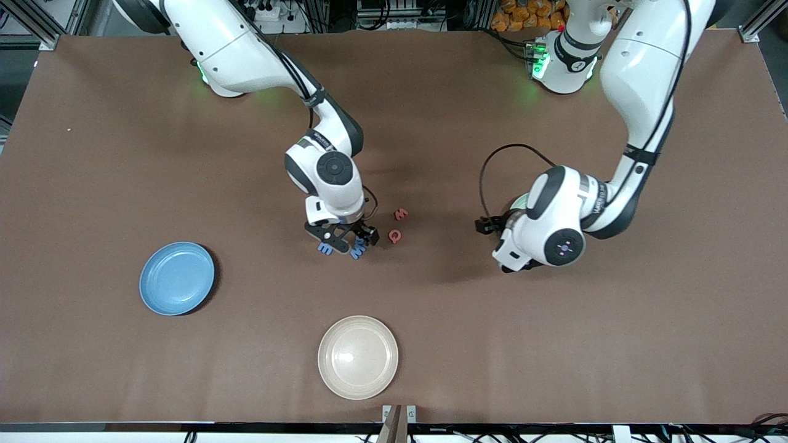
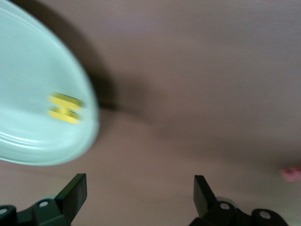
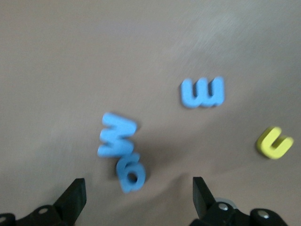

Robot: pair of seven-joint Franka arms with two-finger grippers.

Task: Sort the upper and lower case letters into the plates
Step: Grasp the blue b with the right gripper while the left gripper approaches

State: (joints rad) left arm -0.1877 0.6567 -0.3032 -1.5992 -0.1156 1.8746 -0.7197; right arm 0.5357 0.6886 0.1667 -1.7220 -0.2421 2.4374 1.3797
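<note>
My right gripper (image 1: pixel 342 240) hangs open low over a cluster of letters near the table's middle. In the right wrist view, two blue letters (image 3: pixel 115 135) (image 3: pixel 131 173) touch each other just ahead of its open gripper (image 3: pixel 138 190), with a third blue letter (image 3: pixel 203 92) and a yellow one (image 3: pixel 274 142) apart from them. Two red letters (image 1: pixel 401 214) (image 1: pixel 395 235) lie beside the cluster, toward the left arm's end. My left gripper (image 2: pixel 139 188) is open and empty beside the pale green plate (image 2: pixel 28 80), which holds a yellow letter (image 2: pixel 65 108). The blue plate (image 1: pixel 177 278) holds nothing.
A cream plate (image 1: pixel 357 357) with nothing on it sits nearest the front camera. The left arm's hand covers most of the pale green plate (image 1: pixel 519 202) in the front view. A red letter (image 2: pixel 291 173) shows at the edge of the left wrist view.
</note>
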